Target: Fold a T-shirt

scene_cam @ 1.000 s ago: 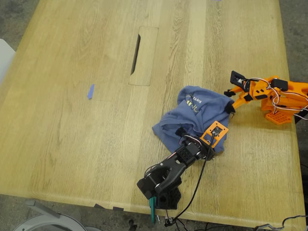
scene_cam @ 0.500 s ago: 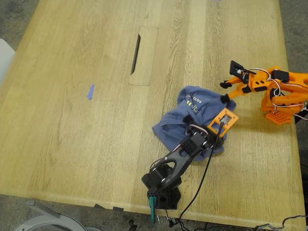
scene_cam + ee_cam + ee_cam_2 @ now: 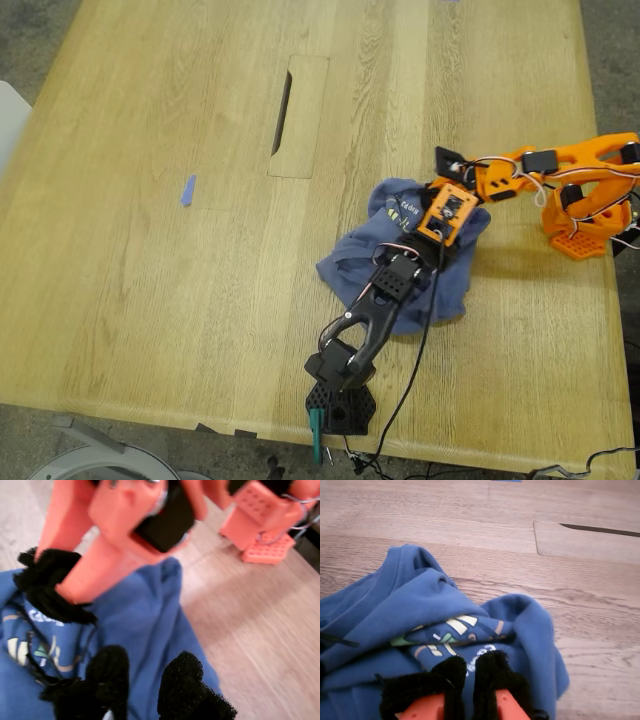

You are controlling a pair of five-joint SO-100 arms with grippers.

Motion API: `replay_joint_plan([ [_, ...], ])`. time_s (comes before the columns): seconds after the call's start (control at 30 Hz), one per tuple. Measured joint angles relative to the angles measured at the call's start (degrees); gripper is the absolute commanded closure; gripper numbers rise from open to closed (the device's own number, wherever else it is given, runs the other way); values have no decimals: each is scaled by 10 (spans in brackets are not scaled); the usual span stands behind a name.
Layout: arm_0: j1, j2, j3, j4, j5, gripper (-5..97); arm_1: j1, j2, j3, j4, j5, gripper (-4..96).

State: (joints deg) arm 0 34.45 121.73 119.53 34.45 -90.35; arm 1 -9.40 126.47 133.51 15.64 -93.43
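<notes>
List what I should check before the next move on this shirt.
1. Periwinkle-blue cotton T-shirt lying flat: not ok, bunched in a heap.
2. My first gripper holding cloth: cannot tell; jaws slightly apart over fabric.
3. My second gripper holding cloth: cannot tell; jaws nearly together against fabric.
4. Grippers clear of each other: not ok, both crowd one spot.
5. Wooden table room for spreading: ok.
</notes>
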Motion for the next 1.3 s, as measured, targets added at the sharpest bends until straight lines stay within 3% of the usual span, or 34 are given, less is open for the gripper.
replay_joint_plan([
  [0.3, -48, 0, 129, -99, 0, 820, -15, -112, -11, -109, 10, 866],
  [0.5, -56, 7, 205, -119, -14, 884, -21, -116, 53, -179, 19, 866],
  [0.73, -92, 62, 274, -127, -17, 879, -23, -107, 142, -231, 30, 872],
  [1.0, -152, 152, 358, -123, -17, 881, -17, -20, 253, -243, 34, 873],
  [1.3, -212, 255, 447, -121, -17, 883, 13, 185, 350, -118, 34, 873],
])
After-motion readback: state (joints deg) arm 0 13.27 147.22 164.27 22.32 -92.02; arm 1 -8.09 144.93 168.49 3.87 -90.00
